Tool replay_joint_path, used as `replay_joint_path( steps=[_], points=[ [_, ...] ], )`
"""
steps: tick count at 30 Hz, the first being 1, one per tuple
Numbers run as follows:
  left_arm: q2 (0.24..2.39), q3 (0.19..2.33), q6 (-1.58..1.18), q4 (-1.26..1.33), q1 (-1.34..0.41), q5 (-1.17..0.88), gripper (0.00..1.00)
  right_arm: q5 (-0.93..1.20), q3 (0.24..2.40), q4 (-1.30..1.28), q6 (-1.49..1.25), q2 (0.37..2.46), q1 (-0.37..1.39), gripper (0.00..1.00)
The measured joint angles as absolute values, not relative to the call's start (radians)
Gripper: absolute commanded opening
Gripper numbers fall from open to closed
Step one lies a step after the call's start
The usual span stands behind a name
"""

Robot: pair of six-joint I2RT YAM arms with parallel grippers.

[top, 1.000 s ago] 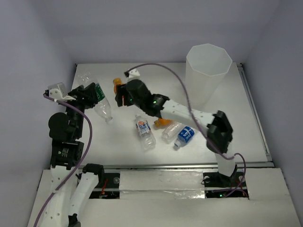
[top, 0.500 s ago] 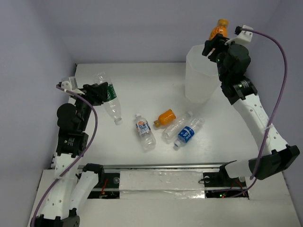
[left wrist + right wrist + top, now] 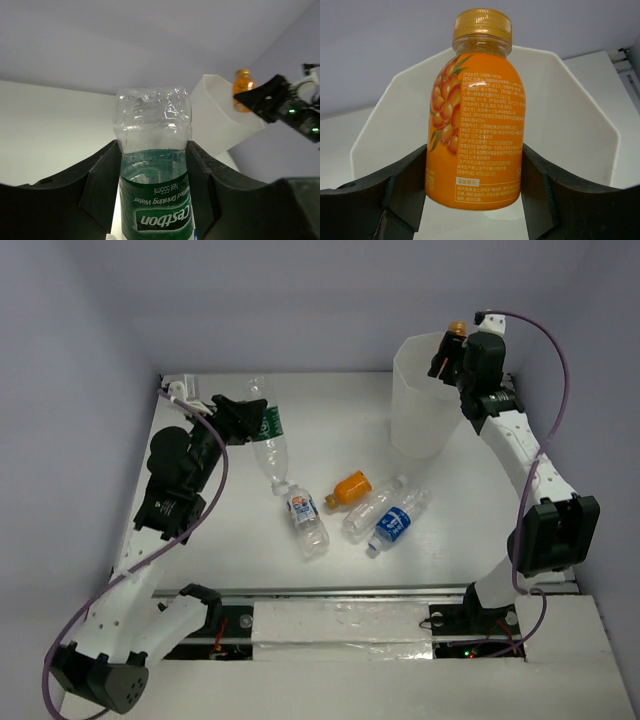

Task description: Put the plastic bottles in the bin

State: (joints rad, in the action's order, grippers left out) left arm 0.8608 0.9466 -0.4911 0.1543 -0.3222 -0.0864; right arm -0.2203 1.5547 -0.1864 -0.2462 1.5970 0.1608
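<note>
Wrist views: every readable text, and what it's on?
"Cestbon": label of the green-labelled bottle, upside down.
"Net 555ml": same label, upside down.
"drinking Water": same label; the word before it is cut off.
Dense print on the orange bottle: too small to read.

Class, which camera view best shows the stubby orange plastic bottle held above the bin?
Right wrist: the orange bottle fills the frame, label and cap clear. Top external shows little beyond its cap; left wrist shows it small, distant.
</note>
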Motion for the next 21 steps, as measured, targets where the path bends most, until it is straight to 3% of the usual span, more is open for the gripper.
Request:
replay_joint_path(
  steps=[6,11,16,21],
  points=[
    [0.999,1.129,-0.459,0.171,-0.482,0.007,0.32,-0.184,1.532,-0.188,-0.254,1.59,0.16,0.82],
    [1.169,1.317,-0.39,0.176,-0.584,0.091,0.32,-0.166,1.479,-0.186,-0.266,1.533,0.16,0.9],
    [1.312,1.45,-0.364,0.197,-0.633,0.143,0.32,-0.154,1.434,-0.171,-0.284,1.444,0.16,0.89],
    [1.421,1.518,-0.375,0.284,-0.675,0.189,0.32,-0.151,1.267,-0.078,-0.364,1.234,0.16,0.81]
  ],
)
